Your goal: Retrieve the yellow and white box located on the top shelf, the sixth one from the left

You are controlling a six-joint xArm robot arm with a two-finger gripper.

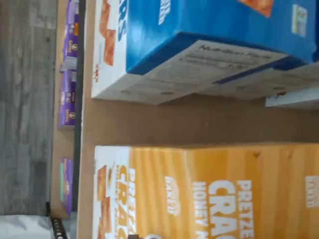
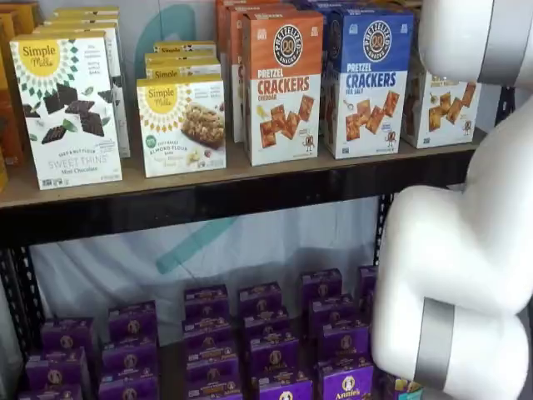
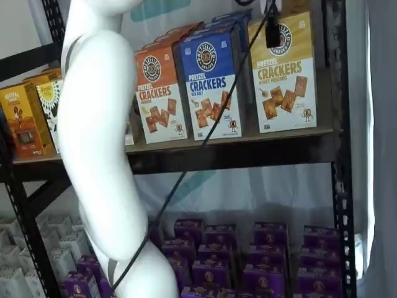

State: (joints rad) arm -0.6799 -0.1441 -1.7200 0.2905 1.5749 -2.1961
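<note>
Neighbour: blue box (image 3: 211,84) left of yellow and white box (image 3: 285,77) | hand in view, jaws wide

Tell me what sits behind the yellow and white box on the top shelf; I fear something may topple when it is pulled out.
In a shelf view, another yellow box top shows directly behind the yellow and white box. How many more stand in that row is hidden by the front box.

A mock shop aisle: black metal shelving (image 3: 340,186) stocked with rows of boxed crackers (image 2: 281,83).
</note>
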